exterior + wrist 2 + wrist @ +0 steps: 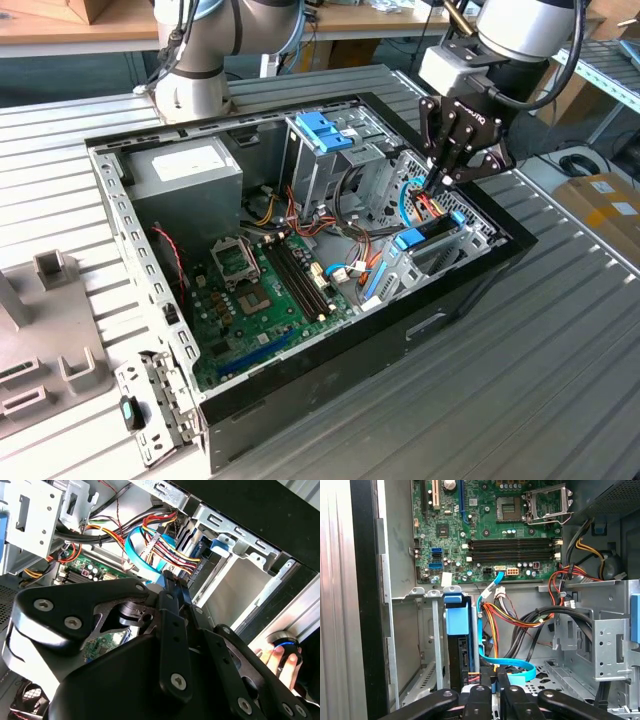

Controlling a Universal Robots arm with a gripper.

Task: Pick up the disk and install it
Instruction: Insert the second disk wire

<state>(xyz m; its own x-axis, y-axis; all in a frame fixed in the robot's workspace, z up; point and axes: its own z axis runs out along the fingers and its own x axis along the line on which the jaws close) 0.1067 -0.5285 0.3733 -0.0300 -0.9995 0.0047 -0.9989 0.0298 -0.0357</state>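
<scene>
The gripper [437,186] points down into the open computer case [470,290], near the case's far corner on the exterior view's right. Its black fingers [172,592] are close together, nearly shut, with their tips at a small connector among the red, yellow and blue cables [160,550]. I cannot tell if they really pinch it.

The disk [428,240] already sits on its edge in the drive bay [440,255], just below the gripper, with its blue frame on top. In the first wrist view the disk [457,650] stands in its slot beside the flat blue cable [485,650].

The arm [520,30] comes down from above, bent at the wrist. The green motherboard [270,290] lies flat in the middle of the case.
</scene>
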